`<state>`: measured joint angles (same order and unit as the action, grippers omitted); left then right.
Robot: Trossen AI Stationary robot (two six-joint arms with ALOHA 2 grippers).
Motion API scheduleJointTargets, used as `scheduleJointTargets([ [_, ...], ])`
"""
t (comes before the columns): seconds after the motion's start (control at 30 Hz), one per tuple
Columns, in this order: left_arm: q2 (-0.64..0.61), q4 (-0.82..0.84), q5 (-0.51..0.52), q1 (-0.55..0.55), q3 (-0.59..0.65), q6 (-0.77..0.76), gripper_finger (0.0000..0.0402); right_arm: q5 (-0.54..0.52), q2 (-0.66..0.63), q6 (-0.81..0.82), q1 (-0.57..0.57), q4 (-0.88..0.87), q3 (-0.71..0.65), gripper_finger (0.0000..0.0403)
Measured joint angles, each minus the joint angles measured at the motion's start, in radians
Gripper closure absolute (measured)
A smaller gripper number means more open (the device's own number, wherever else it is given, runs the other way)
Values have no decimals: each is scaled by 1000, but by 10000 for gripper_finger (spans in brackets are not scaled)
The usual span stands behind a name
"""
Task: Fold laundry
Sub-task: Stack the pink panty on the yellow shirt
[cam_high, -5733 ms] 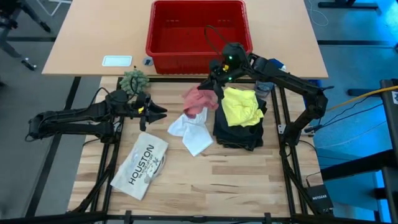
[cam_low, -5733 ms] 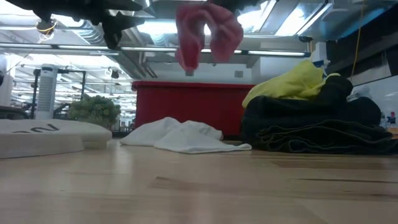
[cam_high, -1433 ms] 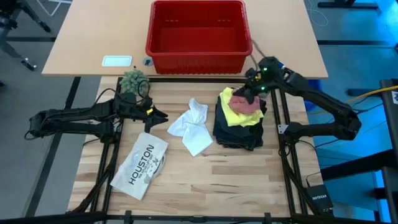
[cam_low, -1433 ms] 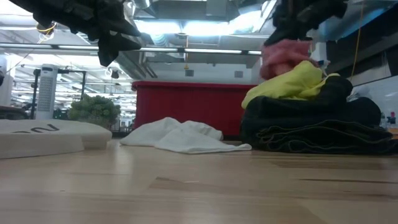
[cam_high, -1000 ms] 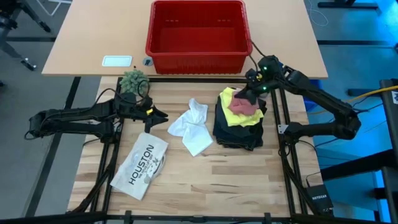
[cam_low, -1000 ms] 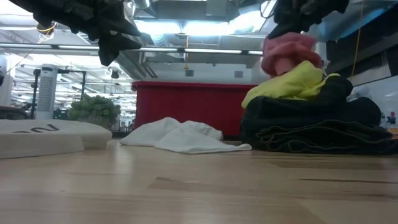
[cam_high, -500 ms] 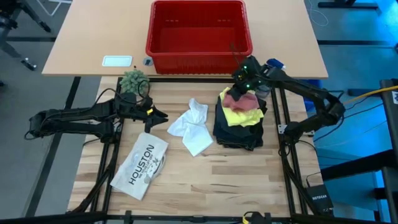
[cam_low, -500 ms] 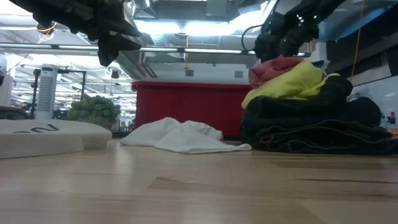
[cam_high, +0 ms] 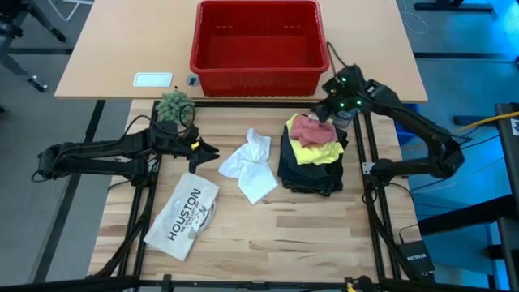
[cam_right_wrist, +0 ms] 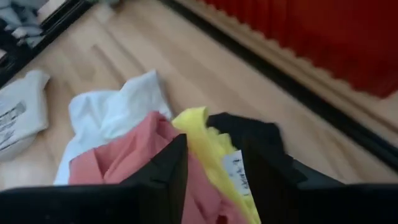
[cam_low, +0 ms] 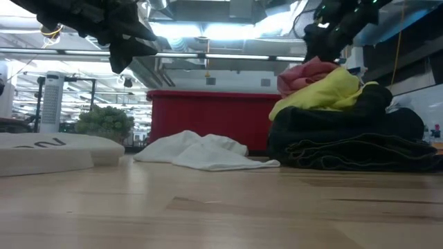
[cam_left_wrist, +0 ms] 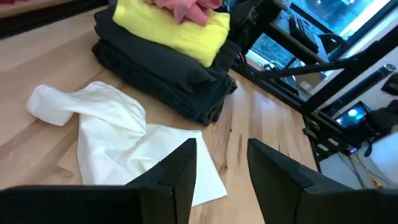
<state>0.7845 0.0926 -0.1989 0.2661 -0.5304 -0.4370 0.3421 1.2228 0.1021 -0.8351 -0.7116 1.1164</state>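
A pink cloth [cam_high: 306,128] lies crumpled on top of a folded yellow T-shirt [cam_high: 320,150]. The T-shirt rests on folded black trousers [cam_high: 310,174] at the table's far right. My right gripper [cam_high: 324,113] hovers open just above the pile's far edge; its fingers [cam_right_wrist: 168,180] stand apart over the pink cloth [cam_right_wrist: 121,162], and in the low view they are clear of it. A white cloth [cam_high: 251,166] lies spread loosely on the table's middle. My left gripper [cam_high: 209,150] waits open above the table's left, with nothing between its fingers [cam_left_wrist: 180,174].
A red plastic basket [cam_high: 259,69] stands on the tan table beyond the far edge. A flat white item printed HOUSTON [cam_high: 185,215] lies near left. A small green plant [cam_high: 174,105] stands far left. Bare wood shows along the near edge.
My right gripper has carried the hanging pink cloth toward the right and down onto the yellow T-shirt, tipping over as it went. It has let go. The cloth now lies crumpled on the pile.
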Motion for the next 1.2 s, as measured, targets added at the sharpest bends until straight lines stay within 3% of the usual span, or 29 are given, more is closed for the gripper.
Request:
scheduleJointTargets([
  [0.13, 34, -126, 18, 8, -3, 11, 269, -26, -85, 32, -4, 8, 0, 259],
  [0.27, 172, -254, 17, 29, -76, 85, 269, -16, -149, 76, 45, 0, 0, 272],
  [0.43, 431, -265, -31, 61, -266, 222, 285, -65, -165, 101, 206, -15, 0, 349],
  [0.53, 585, -262, -108, 92, -405, 266, 329, -129, -166, 96, 288, -32, 0, 393],
  [0.67, 755, -261, -187, 135, -591, 287, 393, -194, -166, 75, 339, -92, 0, 397],
  [1.0, 1129, -178, -449, 175, -1031, 281, 401, -203, -159, -2, 337, -143, 0, 402],
  [1.2, 1241, -126, -470, 167, -1176, 305, 401, -175, -158, -3, 337, -119, 0, 403],
])
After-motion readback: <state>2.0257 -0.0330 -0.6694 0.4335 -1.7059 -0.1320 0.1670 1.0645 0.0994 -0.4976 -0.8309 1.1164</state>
